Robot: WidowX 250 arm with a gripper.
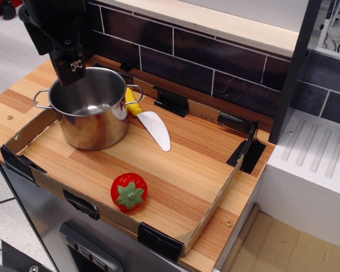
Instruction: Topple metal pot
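The metal pot (90, 110) stands upright at the back left of the wooden tray, shiny steel with a wire loop handle on each side. It is empty inside. My black gripper (71, 67) hangs over the pot's far left rim, its tip at rim level. The fingers look close together, but I cannot tell whether they are shut or touch the rim.
A toy knife (150, 124) with a yellow handle and white blade lies just right of the pot. A red toy strawberry (128, 191) sits near the front edge. A low cardboard rim (215, 204) edges the wooden board. A dark tiled wall (215, 62) stands behind.
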